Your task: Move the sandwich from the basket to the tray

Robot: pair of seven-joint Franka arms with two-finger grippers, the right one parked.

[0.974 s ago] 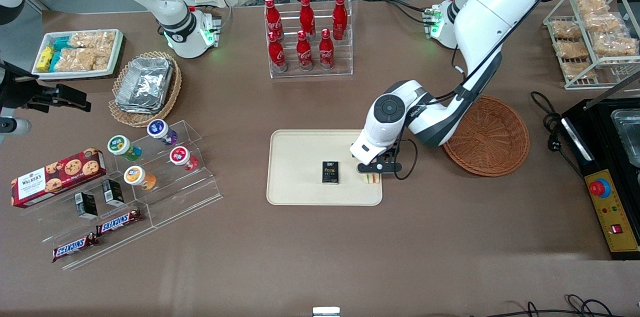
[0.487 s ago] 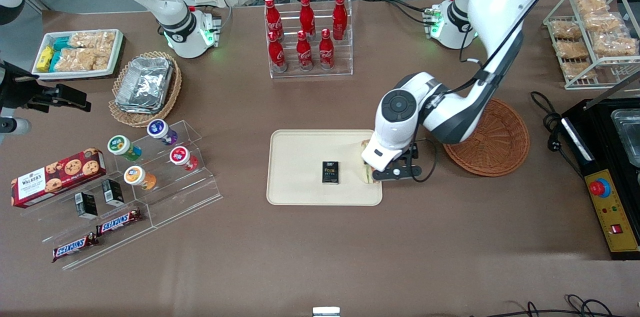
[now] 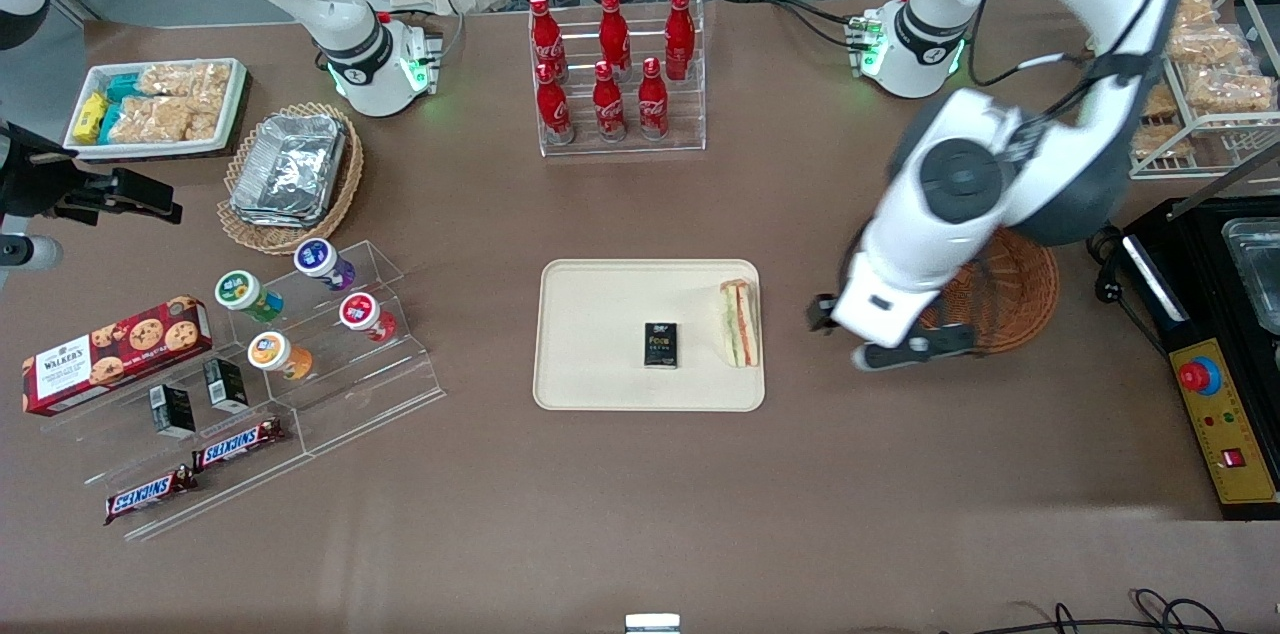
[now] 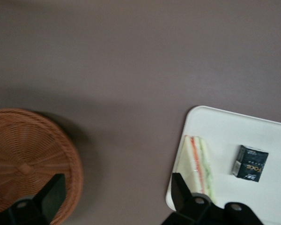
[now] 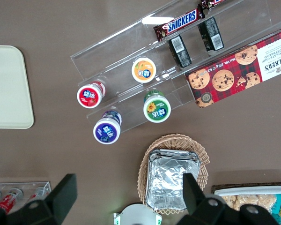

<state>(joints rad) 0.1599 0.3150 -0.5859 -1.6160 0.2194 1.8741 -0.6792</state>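
My gripper [image 3: 868, 342] is up off the table now, hanging empty with its fingers [image 4: 54, 193] spread apart, between the tray [image 3: 600, 314] and the basket [image 3: 1020, 284] — over bare tabletop, holding nothing. The sandwich [image 3: 741, 322] lies on the tray, on its side, filling stripes showing, pressed right up along the tray's edge toward the working arm's end, near the corner farther from the front camera. A small dark box [image 3: 660, 345] sits near the tray's middle, apart from the sandwich.

Risks from here, as I judge them: the sandwich is so close to the rim that any bump to the tray could tip it over the lip onto the table — and from the wrist view its bread seems to overlap the rim slightly, though I can't be sure. My arm also hangs over the basket, so a low retreat could clip its wicker edge and drag it.

Against half a second ago: the gripper was down at the tray's edge, right on the sandwich; it has since let go, lifted and swung toward the basket. The sandwich is fully exposed now, the box hasn't shifted.
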